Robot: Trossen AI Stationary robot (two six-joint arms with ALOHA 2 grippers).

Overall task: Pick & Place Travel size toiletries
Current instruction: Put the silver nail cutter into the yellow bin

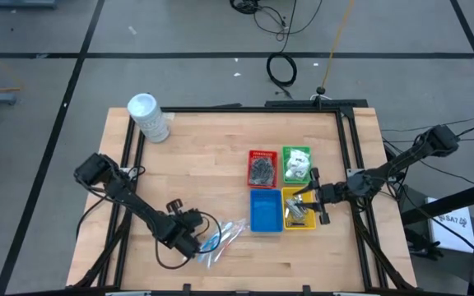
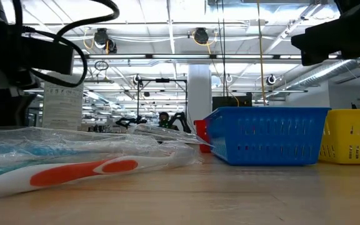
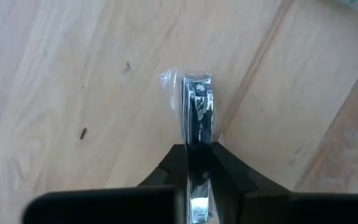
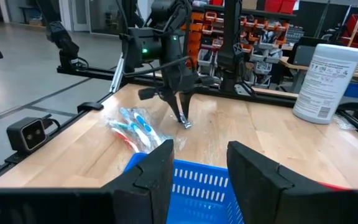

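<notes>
Jaws of the left gripper are pressed together on a slim shiny wrapped piece, which sticks out past the fingertips over bare wood. Jaws of the right gripper stand spread with nothing between them.

Seen from above as a dial, the table carries the left arm in from 9 o'clock and the right arm in from 3 o'clock. At 11 o'clock stands the tub, upright near the corner. Four trays sit as a tight block just right of centre: red tray and green tray on the far row, blue tray and yellow tray on the near row. Dark bundles fill the red tray and white packets the green. The right gripper hangs over the yellow tray's far edge, facing the blue one.

At 6 o'clock the sticks lie in a loose heap in clear wrap, flat on the wood. The left gripper is just beside that heap, on its 9 o'clock side. Whether the wrapped piece touches the table I cannot tell.
</notes>
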